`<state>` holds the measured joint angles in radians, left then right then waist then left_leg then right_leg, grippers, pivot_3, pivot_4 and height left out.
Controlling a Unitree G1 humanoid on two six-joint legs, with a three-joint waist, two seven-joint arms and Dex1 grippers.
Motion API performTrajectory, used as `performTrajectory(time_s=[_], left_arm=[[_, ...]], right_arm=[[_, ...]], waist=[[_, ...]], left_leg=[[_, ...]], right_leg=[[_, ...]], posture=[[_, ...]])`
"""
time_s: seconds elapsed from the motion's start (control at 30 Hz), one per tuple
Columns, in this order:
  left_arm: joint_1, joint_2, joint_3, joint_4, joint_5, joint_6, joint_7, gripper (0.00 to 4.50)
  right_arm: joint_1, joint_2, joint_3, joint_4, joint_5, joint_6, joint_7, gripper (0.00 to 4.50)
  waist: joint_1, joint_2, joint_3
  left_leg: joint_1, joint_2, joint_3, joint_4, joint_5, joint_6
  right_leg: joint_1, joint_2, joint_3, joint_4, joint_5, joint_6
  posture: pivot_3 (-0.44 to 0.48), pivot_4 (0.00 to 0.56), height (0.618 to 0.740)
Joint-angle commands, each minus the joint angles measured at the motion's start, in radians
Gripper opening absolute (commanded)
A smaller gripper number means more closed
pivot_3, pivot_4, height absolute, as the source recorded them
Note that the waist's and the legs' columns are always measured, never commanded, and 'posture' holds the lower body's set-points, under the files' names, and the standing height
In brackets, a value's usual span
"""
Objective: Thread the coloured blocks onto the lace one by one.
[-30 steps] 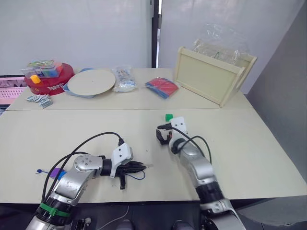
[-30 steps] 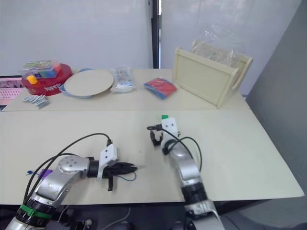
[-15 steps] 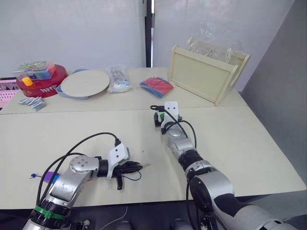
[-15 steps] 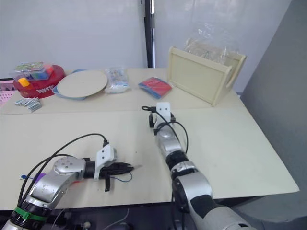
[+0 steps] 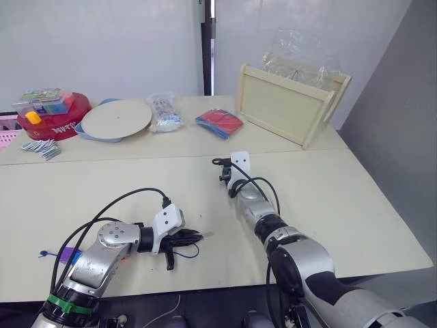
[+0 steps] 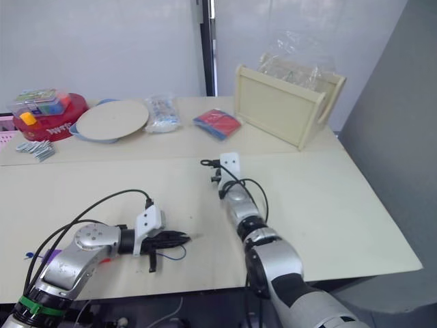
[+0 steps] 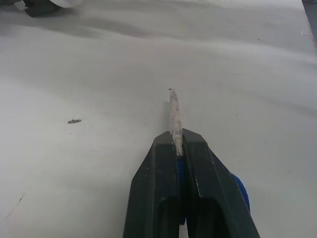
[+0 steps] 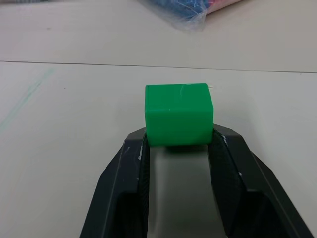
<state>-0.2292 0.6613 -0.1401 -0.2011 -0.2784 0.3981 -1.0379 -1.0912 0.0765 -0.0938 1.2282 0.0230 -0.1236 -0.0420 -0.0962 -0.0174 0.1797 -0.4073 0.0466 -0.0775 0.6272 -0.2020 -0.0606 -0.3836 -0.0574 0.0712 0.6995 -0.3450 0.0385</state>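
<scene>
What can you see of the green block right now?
The green block is a plain, glossy box-shaped piece, plastic by the look, with softly rounded edges and no hole showing on its visible faces. It sits upright on the pale beige tabletop, between the tips of the right gripper, whose black jaws stand at its two sides.

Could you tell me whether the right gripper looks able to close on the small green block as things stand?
Probably yes: the small green block already sits between the right gripper's two black fingers, which stand open on either side, with nothing else between them.
</scene>
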Motion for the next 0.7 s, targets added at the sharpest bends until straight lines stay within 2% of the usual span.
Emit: performTrajectory(time_s=[0.03,0.13,0.23,0.3,0.4,0.57,0.7], left_arm=[[-0.004,0.001,0.01,-0.028,-0.019,0.005,0.002,0.0],[-0.007,-0.001,0.008,-0.025,-0.018,0.004,0.002,0.0],[-0.006,-0.003,0.006,-0.024,-0.018,0.003,0.001,0.0],[-0.007,-0.006,0.005,-0.019,-0.018,0.001,0.001,0.0],[-0.011,-0.012,0.005,-0.012,-0.019,-0.003,0.002,0.0],[-0.014,-0.018,0.004,-0.005,-0.021,-0.006,-0.003,0.0],[-0.017,-0.017,-0.002,0.014,-0.02,-0.016,-0.02,0.0]], right_arm=[[0.0,0.001,-0.008,-0.022,0.005,-0.038,0.013,1.15],[0.018,0.001,-0.009,-0.044,0.008,-0.051,0.027,1.15],[0.093,-0.003,0.029,-0.166,-0.009,-0.06,0.075,1.15],[0.212,-0.013,0.076,-0.379,-0.032,-0.015,0.101,1.15],[0.492,-0.044,0.166,-0.892,-0.05,0.164,0.155,1.15],[0.889,-0.138,0.284,-1.556,-0.077,0.469,0.216,1.15],[1.1,-0.222,0.34,-1.85,-0.073,0.614,0.255,1.15]], waist=[[-0.001,0.0,0.0],[-0.001,0.0,0.0],[0.0,0.0,0.0],[0.002,0.0,0.0],[0.01,0.0,0.0],[0.031,0.001,0.0],[0.033,0.001,0.0]], left_leg=[[0.0,0.0,0.0,0.0,0.0,0.0],[0.0,0.0,0.0,0.0,0.0,0.0],[0.0,0.0,0.0,0.0,0.0,0.0],[0.0,0.0,0.0,0.0,0.0,0.0],[-0.002,0.0,-0.001,0.0,0.0,0.0],[-0.008,0.0,-0.001,0.001,0.0,0.0],[-0.008,0.0,-0.001,0.001,0.0,0.0]], right_leg=[[0.0,0.0,0.0,0.0,0.0,0.0],[0.0,0.0,0.0,0.0,0.0,0.0],[0.0,0.0,0.0,0.0,0.0,0.0],[0.0,0.0,0.0,0.0,0.0,0.0],[-0.001,0.0,0.0,0.001,0.0,0.0],[-0.004,0.0,0.0,0.001,0.0,0.0],[-0.004,0.0,0.0,-0.004,0.0,0.0]], posture=[[0.0,0.15,0.74],[0.0,0.15,0.74],[0.0,0.15,0.74],[0.0,0.15,0.74],[0.0,0.15,0.74],[0.0,0.15,0.74],[0.0,0.15,0.74]])
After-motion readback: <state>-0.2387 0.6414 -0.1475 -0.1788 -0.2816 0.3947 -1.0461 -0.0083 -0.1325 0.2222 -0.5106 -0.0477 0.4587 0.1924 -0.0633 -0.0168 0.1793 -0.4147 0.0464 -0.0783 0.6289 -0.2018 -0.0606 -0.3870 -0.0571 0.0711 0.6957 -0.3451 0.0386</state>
